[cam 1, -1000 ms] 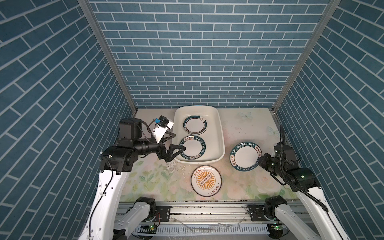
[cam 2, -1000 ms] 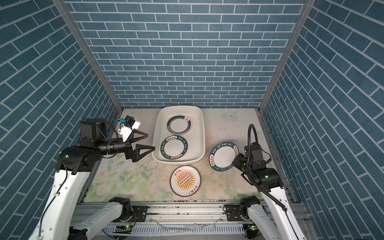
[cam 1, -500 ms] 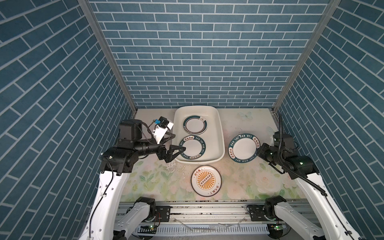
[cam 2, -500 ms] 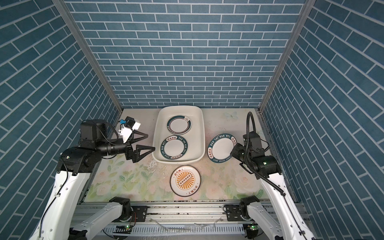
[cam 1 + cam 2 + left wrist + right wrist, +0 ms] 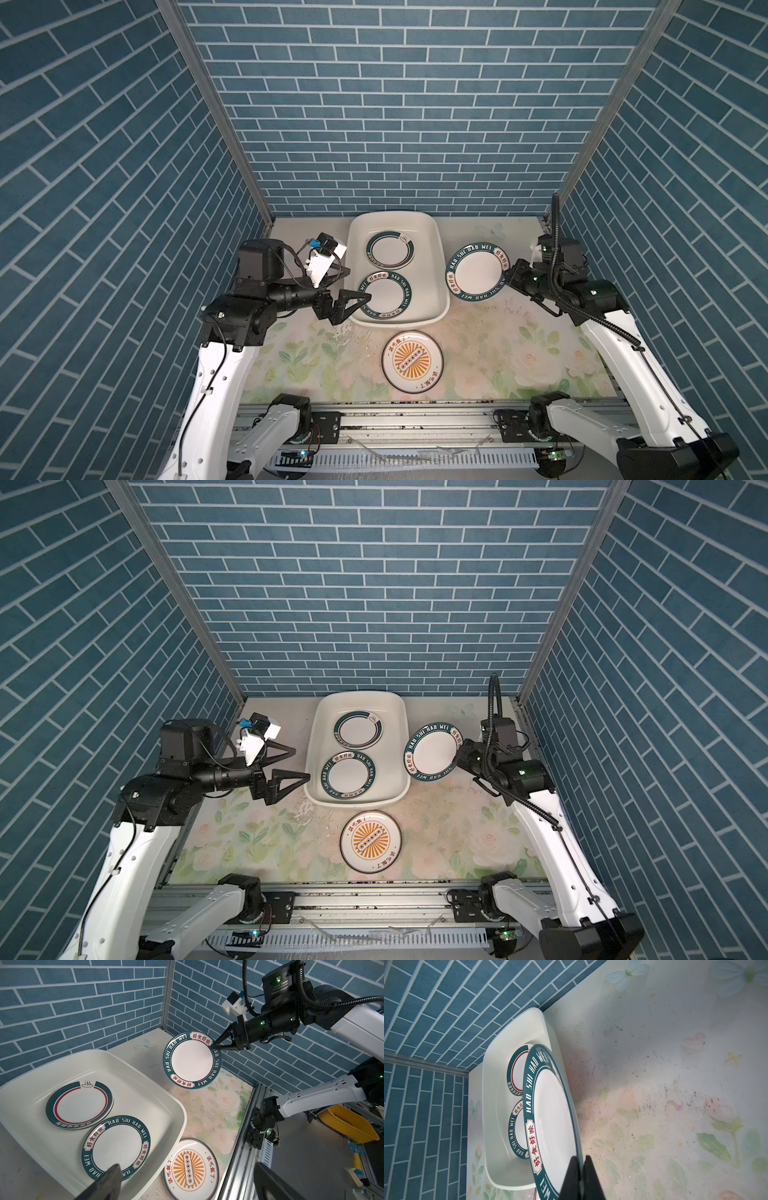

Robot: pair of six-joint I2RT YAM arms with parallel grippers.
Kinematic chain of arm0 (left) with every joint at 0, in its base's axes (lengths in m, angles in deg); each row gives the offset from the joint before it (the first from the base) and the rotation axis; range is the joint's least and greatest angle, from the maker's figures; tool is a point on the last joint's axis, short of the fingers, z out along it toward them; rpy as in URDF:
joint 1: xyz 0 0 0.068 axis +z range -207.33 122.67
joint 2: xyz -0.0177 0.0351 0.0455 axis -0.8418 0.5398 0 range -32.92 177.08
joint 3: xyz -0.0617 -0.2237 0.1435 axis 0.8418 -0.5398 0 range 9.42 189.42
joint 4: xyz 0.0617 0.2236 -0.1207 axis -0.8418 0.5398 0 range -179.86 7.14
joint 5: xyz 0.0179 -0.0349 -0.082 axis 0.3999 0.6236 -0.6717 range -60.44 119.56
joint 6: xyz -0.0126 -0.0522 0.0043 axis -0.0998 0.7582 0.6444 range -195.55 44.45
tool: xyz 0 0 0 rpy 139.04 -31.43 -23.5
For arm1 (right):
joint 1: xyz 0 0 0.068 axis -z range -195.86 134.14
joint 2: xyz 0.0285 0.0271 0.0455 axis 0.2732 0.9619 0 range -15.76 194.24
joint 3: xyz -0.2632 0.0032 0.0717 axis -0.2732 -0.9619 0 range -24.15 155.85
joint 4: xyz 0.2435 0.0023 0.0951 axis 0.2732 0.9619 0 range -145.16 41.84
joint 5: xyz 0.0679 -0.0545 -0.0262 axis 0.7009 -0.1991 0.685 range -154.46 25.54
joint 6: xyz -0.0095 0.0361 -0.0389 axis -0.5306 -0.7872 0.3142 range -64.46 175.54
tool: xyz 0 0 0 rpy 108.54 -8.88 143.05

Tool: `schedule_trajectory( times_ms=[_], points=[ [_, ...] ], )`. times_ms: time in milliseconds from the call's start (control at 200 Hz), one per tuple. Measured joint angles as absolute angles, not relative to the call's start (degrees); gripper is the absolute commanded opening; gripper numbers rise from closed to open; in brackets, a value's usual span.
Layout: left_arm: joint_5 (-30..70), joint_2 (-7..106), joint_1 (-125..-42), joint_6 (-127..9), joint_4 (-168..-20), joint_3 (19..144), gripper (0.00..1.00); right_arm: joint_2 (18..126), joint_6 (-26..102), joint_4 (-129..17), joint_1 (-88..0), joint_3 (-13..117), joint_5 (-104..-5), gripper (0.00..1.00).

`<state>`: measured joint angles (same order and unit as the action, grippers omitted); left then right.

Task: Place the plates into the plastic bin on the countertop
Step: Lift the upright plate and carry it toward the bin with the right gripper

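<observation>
Plate [image 5: 477, 276], round, white, dark teal lettered rim, held tilted aloft
Gripped at edge by right hand [image 5: 508, 279], right of centre, over floral worktop [image 5: 498, 353] beside cream-white rectangular plastic bin [image 5: 430, 253]; left hand [image 5: 358, 284] open at bin's lower left.

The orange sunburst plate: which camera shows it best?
Both top views: the sunburst plate lies whole and unblocked on the countertop. The left wrist view crops part of it; the right wrist view shows at most a sliver.
</observation>
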<state>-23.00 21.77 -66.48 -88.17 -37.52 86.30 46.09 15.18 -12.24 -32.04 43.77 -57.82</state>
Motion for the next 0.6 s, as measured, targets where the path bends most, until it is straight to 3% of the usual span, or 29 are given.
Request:
schedule_trajectory(
  times_ms=[600],
  points=[
    [-23.0,21.5,-65.6,-88.2,-37.5,86.3,1.0,62.9,16.4,-19.5,-42.3,54.5,-56.4,0.0]
  ],
)
